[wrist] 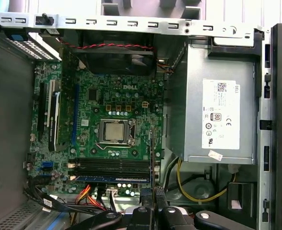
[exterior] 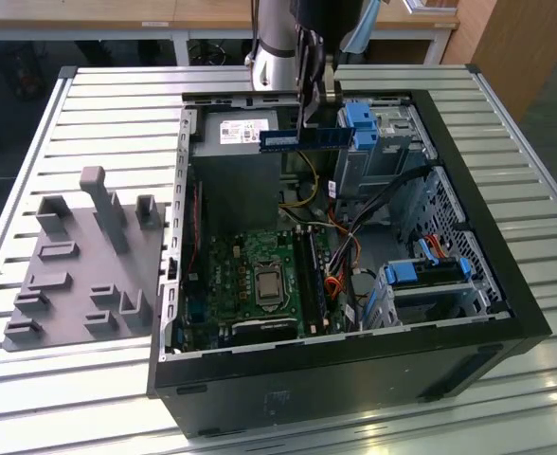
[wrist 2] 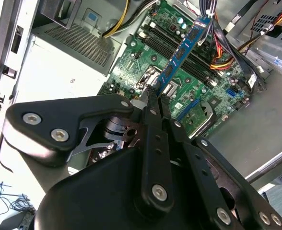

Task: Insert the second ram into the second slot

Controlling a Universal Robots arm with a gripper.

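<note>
Closest to the wrist cameras, we are looking at the gripper (wrist 2: 154, 95), whose two black fingers are pressing together on the second ram (wrist 2: 182, 52) and pinching it between them. We are seeing the stick as a long, thin, flat blue board carrying a row of small black chips. In the first wrist view the second ram (wrist: 152, 158) is showing edge-on as a thin dark line. In the exterior view its face is carrying pale marks too small for us to read.

Beyond it, the green motherboard (wrist: 126, 96) is lying on the floor of the case, with the long black memory slots (wrist: 112, 166) running beside the square processor socket (wrist: 114, 132). The stick is hanging in the air above the board, touching no slot. Next to the board, the grey power supply (wrist: 189, 96) is wearing a white label (wrist: 221, 114) with dark print, a small code square and several round marks.

Farther off, in the exterior view, the gripper (exterior: 309, 121) is holding the stick (exterior: 293, 140) level over the open black computer case (exterior: 354, 379), toward twelve o'clock of its opening. The blue latches (exterior: 362, 123) are sitting at three o'clock of the stick, and the power supply's label is sitting at nine o'clock of it. Farthest out, a grey fixture (exterior: 80, 275) is resting on the slatted table (exterior: 117, 104) at nine o'clock of the case.
</note>
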